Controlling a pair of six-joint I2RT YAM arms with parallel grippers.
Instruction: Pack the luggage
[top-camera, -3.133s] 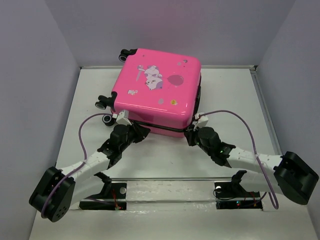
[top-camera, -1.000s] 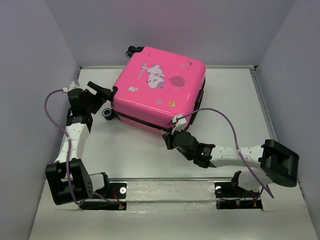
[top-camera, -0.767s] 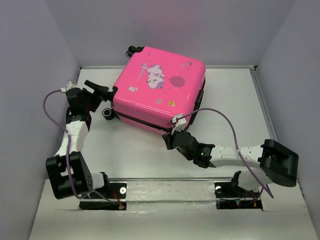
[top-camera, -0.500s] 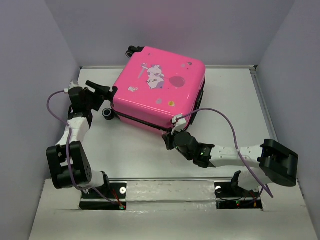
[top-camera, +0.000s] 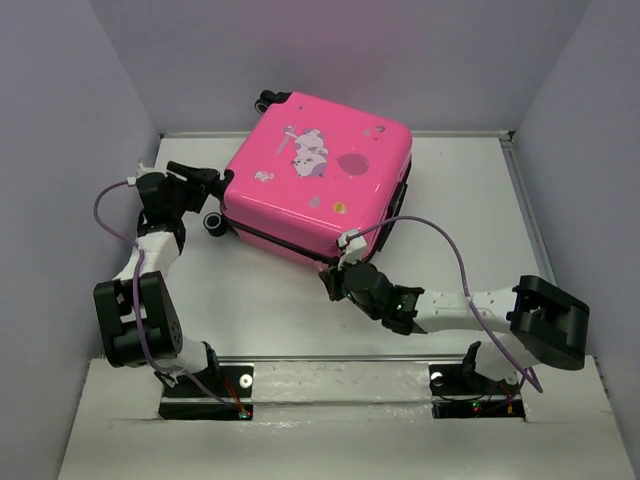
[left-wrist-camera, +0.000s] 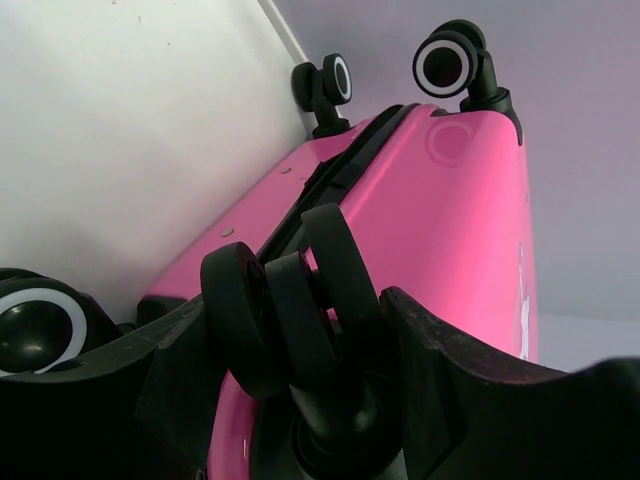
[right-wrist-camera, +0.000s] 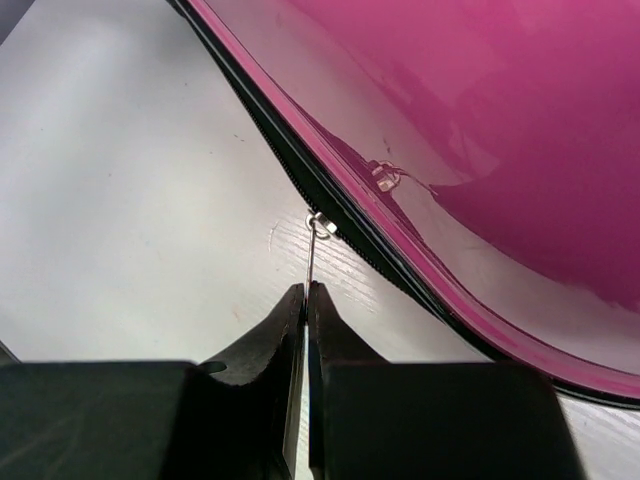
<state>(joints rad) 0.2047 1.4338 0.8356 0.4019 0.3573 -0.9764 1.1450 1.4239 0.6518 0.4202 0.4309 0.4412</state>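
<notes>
The hot-pink luggage (top-camera: 320, 185) lies flat and closed at the back of the table, turned at an angle. At its left corner, my left gripper (top-camera: 205, 180) has its jaws on either side of a black caster wheel (left-wrist-camera: 300, 300), and the fingers (left-wrist-camera: 440, 350) press against it. My right gripper (top-camera: 333, 283) is at the near edge of the luggage. It is shut on the thin metal zipper pull (right-wrist-camera: 314, 255), which hangs from the slider (right-wrist-camera: 321, 224) on the black zipper trim (right-wrist-camera: 400, 270).
Another caster (top-camera: 213, 222) sits on the table just below the left gripper, and two more (left-wrist-camera: 450, 62) stick out at the far corner. Grey walls close in the white table (top-camera: 280, 300) on three sides. Both arm bases stand at the near edge.
The left gripper's jaws have narrowed around the caster wheel. The right gripper, holding the zipper pull, has shifted slightly left along the near edge, and the luggage has turned a little.
</notes>
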